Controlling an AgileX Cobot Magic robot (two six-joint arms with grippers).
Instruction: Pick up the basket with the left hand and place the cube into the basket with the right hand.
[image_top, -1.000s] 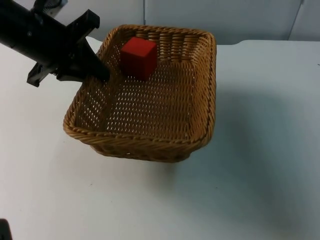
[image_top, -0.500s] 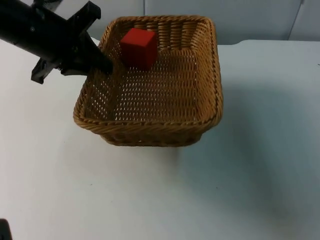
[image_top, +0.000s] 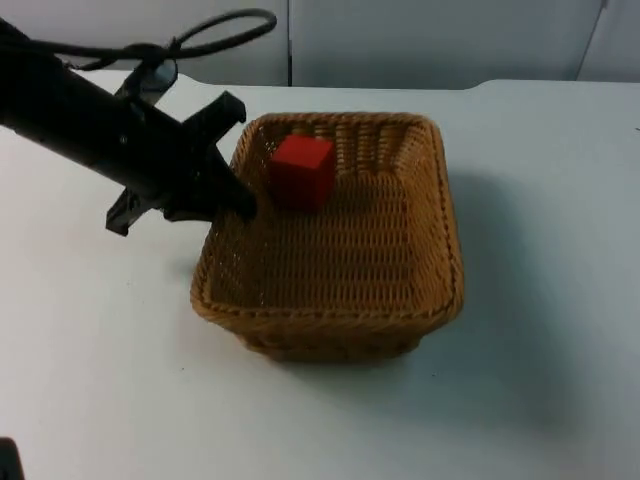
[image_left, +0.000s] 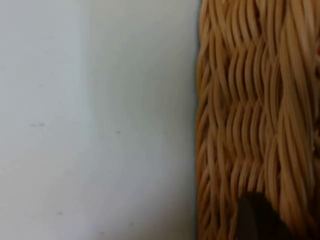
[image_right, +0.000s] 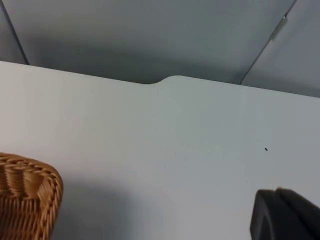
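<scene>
Already the small red cube (image_top: 301, 171) sits in the tan woven wicker basket (image_top: 400, 290) on the white table (image_top: 540, 380); the left hand (image_top: 243, 205) is clamped on its stiff, light rim—a good hold. Right hand (image_right: 285, 215) waits; grip unclear.

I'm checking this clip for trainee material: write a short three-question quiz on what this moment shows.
1. True or false: the red cube lies inside the wicker basket.
2. Which gripper grips the basket's rim? A) left gripper B) right gripper
3. Fill in: the cube sits in the basket's ___ corner, near the left gripper.

Key: 1 true. 2 A; the right gripper waits apart over the white table. 3 far.
</scene>
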